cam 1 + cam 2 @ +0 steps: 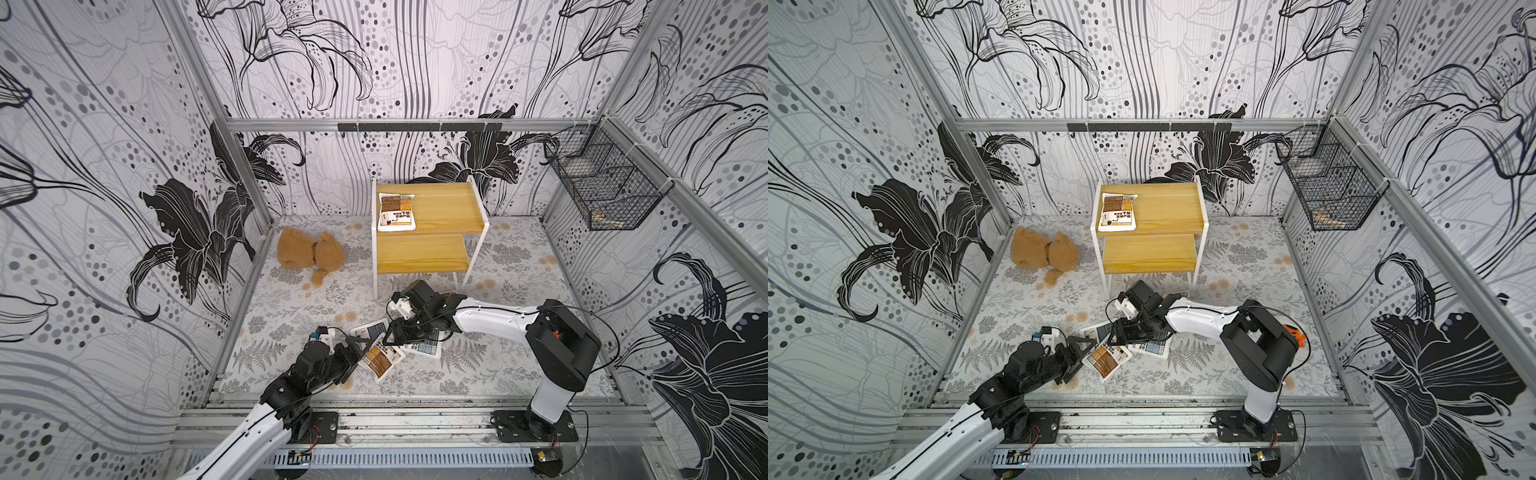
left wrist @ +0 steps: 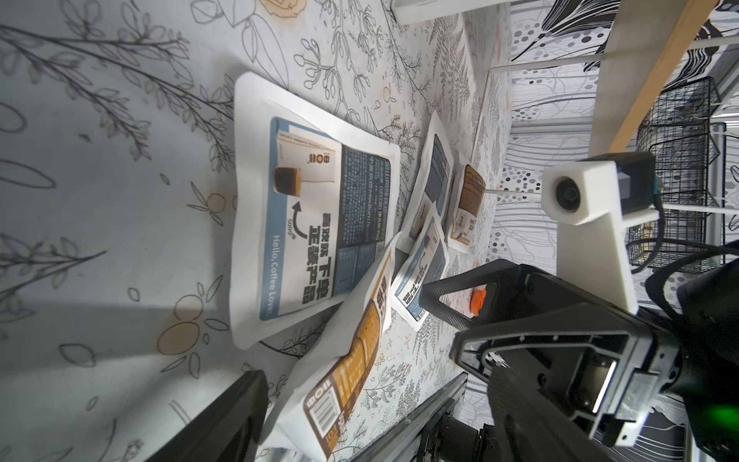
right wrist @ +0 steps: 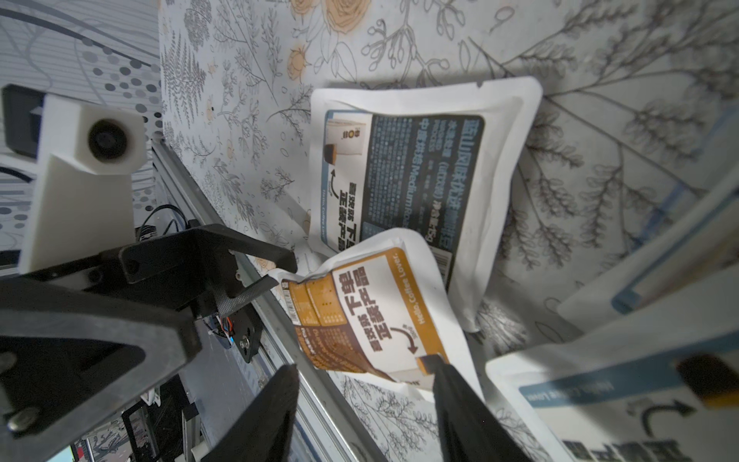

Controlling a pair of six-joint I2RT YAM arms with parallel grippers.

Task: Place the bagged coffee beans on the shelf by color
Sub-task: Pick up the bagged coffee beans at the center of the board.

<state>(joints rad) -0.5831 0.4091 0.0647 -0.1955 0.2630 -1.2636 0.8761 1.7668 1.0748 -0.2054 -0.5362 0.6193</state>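
Just past the metal rail (image 1: 415,409) edging the desk (image 1: 291,332), at the lower middle of both top views, the left gripper (image 1: 361,353) holds its fingers spread about the near, barcoded end of a brown-orange pouch (image 1: 380,360). This pouch is white and flat with black text, and it sits tilted and bowed. The right gripper (image 3: 364,364) is part open by its far end. A blue-grey pouch (image 2: 320,224) lies flat beside it. Two more blue-grey pouches (image 2: 434,172) overlap beyond, under the right arm, with a second brown-orange pouch (image 2: 466,208) past them.

Bare floral cloth shows left of the pile and between it and the shelf (image 1: 440,253) at centre frame. A third brown-orange pouch (image 1: 397,212) lies on the left of the shelf's upper board. A teddy bear (image 1: 309,255) lies left of the shelf. A wire basket (image 1: 602,187) hangs at upper right on lily-printed walls (image 1: 124,166).
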